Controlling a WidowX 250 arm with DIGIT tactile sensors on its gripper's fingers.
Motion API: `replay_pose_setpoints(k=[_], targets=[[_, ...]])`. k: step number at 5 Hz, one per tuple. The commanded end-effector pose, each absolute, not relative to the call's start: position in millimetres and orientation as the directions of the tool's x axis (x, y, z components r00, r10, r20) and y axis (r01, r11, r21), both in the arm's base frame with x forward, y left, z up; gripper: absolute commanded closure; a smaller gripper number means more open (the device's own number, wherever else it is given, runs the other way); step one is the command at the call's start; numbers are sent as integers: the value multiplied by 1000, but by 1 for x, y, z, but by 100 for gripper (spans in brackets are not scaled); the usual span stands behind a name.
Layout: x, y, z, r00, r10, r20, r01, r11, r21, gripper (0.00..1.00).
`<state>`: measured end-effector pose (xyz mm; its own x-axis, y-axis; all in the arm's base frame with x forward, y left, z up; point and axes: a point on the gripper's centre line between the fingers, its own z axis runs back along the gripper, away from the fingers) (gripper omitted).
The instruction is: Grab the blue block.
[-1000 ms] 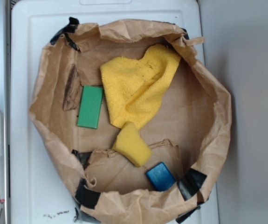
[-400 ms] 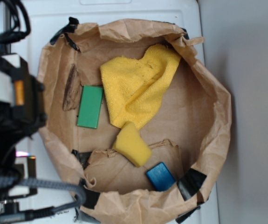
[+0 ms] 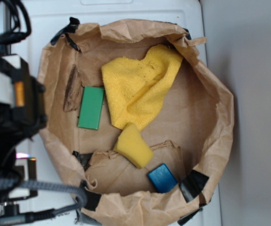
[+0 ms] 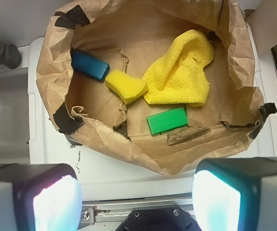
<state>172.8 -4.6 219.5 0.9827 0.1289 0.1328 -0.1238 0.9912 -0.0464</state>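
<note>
A white tray (image 3: pixel 31 19) carries a big brown paper bag (image 3: pixel 220 108) with its sides rolled down into a crumpled wall, patched with black tape (image 3: pixel 194 183) at several spots along the rim. At the left edge of the exterior view the robot arm (image 3: pixel 8 108) fills the frame as a dark, blurred mass with cables trailing beneath it, over the tray and outside the bag wall.

Inside the bag, a yellow cloth (image 3: pixel 140 84) lies bunched across the upper middle of the floor. Just below it, touching its lower tip, sits a yellow sponge (image 3: pixel 133 146) shaped like a wedge. A green block (image 3: pixel 91 108) lies flat to the left of the cloth, with a dark stain or scrap (image 3: pixel 72 88) just beside it along the bag wall. The blue block (image 3: pixel 162 178) lies flat at the bottom of the bag near the lower rim, close to a patch of tape and a little apart from the sponge.

In the wrist view the gripper (image 4: pixel 137 202) hangs outside the bag, above the tray edge. Its two fingers (image 4: pixel 32 197) stand spread wide, with nothing between them.
</note>
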Motion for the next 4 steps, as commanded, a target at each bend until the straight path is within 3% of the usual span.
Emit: replay_pose_setpoints(k=[1,2,3,4], targets=[[215,9,216,976,64,208,-52,997,-60,0],[249,29,210,980,16,200,11,991,-133,0],[266,27,191,963,-182,198,217,960,-176,0],[268,19,175,889,-407,207,447,870,-208,0]])
